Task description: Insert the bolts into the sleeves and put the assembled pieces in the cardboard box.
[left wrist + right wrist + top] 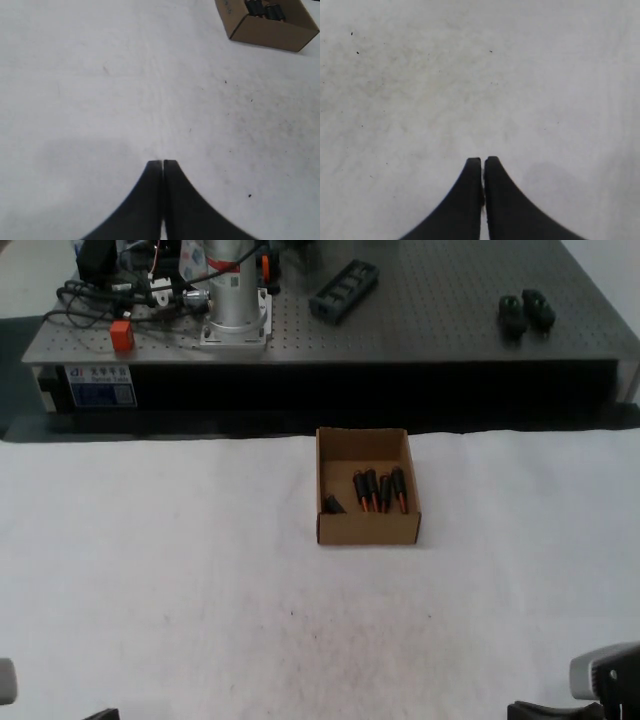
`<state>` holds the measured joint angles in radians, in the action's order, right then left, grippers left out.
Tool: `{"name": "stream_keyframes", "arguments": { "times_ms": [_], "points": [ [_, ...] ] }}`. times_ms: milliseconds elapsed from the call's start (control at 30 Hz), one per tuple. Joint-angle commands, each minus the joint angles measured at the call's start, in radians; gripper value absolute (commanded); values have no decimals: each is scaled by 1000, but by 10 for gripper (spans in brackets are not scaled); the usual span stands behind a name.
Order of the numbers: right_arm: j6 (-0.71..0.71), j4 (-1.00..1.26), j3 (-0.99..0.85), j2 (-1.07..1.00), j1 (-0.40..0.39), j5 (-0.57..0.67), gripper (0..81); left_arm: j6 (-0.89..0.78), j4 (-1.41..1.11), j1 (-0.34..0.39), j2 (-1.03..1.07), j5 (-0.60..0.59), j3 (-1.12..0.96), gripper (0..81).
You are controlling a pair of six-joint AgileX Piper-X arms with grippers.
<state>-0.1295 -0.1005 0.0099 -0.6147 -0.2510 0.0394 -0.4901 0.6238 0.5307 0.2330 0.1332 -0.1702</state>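
Note:
A small cardboard box [367,528] stands in the middle of the white cloth. Inside it lie several black sleeves with orange bolts [378,490], and one dark piece [333,504] rests at its left side. The box [265,34] also appears far off in the left wrist view, with dark pieces [265,9] inside. My left gripper [163,164] is shut with nothing in it, over bare cloth near the front of the bench. My right gripper [483,161] is shut too, holding nothing, over bare cloth. Arm parts show at the front corners of the high view [605,675].
Behind the cloth stands a perforated metal table [420,325] carrying a metal post [236,300], cables, an orange block [121,334], a dark slotted tray [343,288] and two black parts [526,312]. White cloth [180,570] spreads around the box.

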Motion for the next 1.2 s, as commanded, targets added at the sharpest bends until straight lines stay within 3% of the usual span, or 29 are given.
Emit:
{"name": "stream_keyframes", "arguments": {
  "times_ms": [0, 433, 867, 1167],
  "points": [
    [10, -6, -10, 7, 3, -1, 20, 13, -20, 3, -8, 12, 27, 7],
    [10, -6, -10, 7, 3, -1, 20, 13, -19, 3, -8, -224, 170, 7],
    [10, -6, -10, 43, 3, -1, 20, 13, -1, 3, -8, -234, 170, 7],
    [10, -6, -10, 200, 3, -1, 20, 13, -4, 3, -29, -234, 170, 7]
  ]
}}
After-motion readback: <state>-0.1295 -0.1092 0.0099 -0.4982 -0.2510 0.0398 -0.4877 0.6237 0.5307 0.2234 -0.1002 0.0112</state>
